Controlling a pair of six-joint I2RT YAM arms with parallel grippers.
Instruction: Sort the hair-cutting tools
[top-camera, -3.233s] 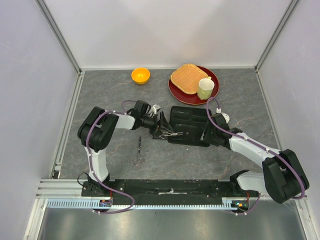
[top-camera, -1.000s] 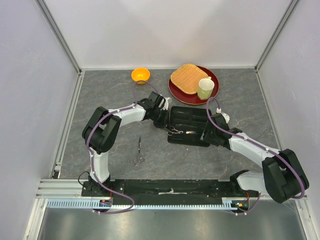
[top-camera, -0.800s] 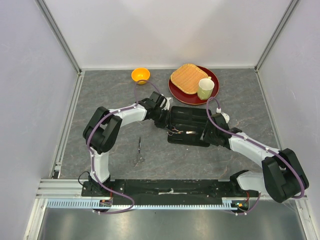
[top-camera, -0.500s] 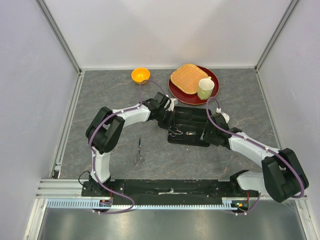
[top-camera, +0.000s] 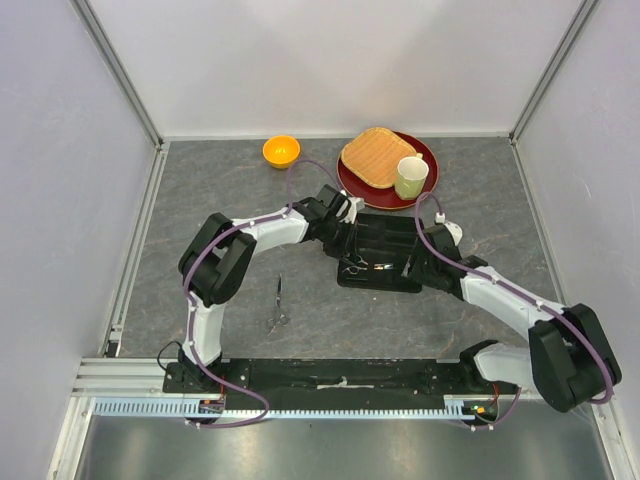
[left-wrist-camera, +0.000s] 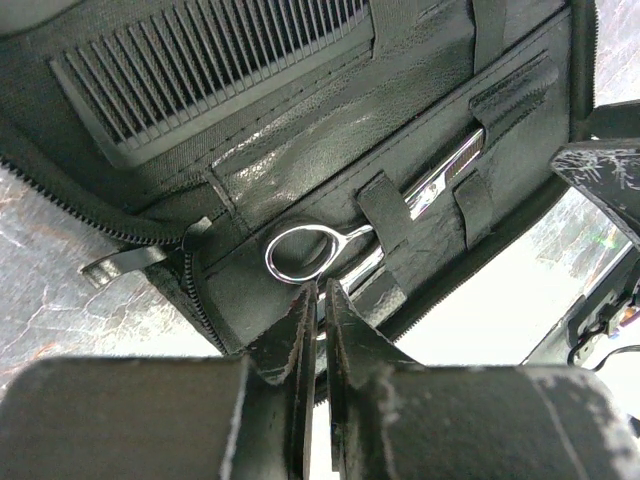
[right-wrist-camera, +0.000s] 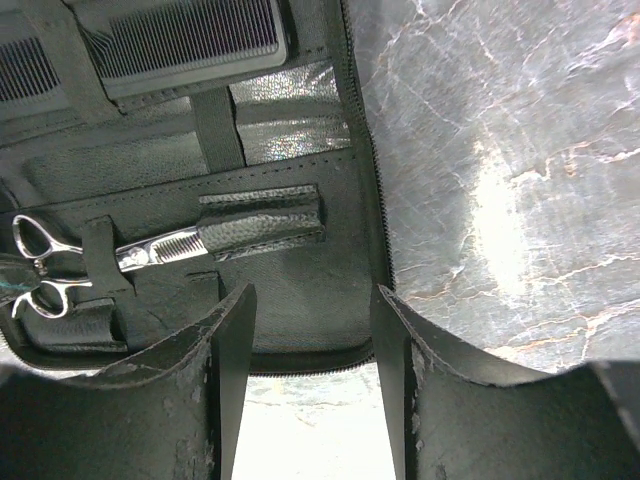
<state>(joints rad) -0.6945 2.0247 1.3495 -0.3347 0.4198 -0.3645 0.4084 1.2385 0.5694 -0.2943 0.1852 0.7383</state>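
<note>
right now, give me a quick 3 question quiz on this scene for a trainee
1. True or false: both pairs of scissors are tucked in the black case.
2. Which gripper stands open? A) left gripper B) right gripper C) both
3. Fill in: on the red plate stands a green ____.
Key: 1 false: the strapped scissors are in the case, but the loose scissors lie on the table. 2 B: its fingers are spread wide, while the left one's are nearly together. 3 mug.
</note>
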